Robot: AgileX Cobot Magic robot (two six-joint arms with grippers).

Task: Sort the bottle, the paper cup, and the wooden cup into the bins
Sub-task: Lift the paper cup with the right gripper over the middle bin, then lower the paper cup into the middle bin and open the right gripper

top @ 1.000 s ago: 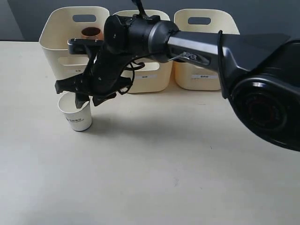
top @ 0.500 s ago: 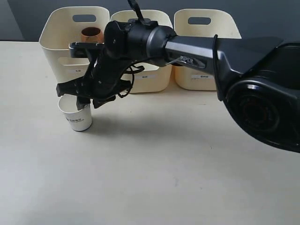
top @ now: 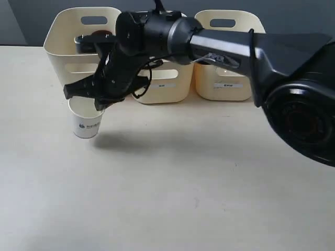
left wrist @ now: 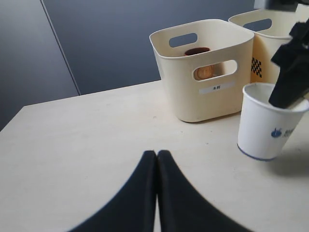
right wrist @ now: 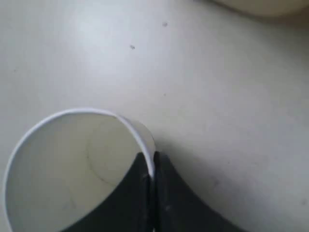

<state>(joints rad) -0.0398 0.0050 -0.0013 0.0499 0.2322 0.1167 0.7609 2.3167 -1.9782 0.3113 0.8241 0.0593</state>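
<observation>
Three cream bins (top: 159, 78) stand in a row at the far edge of the pale surface (top: 172, 188), their small labels facing the exterior camera. The right arm (top: 225, 49) reaches across the middle of that view to the left side, and its right gripper (top: 97, 107) sits at the rim of the paper cup (top: 86, 123). In the right wrist view the dark fingers (right wrist: 166, 193) pinch the thin white wall of the cup (right wrist: 72, 164), one inside the mouth and one outside, pressed tight against the rim with no gap. The cup hangs upright from that pinch in front of the left bin (top: 65, 52), between it and the camera. Its blue print faces forward. Whether its base is clear of the surface cannot be told, though a soft shadow lies beside it.

The wooden cup (top: 102, 35) sits inside the left bin; its reddish-brown rim shows above the tub's edge in the exterior view. From the left wrist camera it (left wrist: 197, 50) is seen over the wall and through the oval handle cut-out of the same bin (left wrist: 183, 92). The paper cup (left wrist: 268, 121) stands close beside that bin in this view, with the other arm's dark finger dipping into its mouth.

The left gripper (left wrist: 157, 153) holds nothing, its two black fingers (left wrist: 140, 193) pressed together tip to tip above bare surface, well apart from the cup and the bins. The bottle cannot be made out in any view.
</observation>
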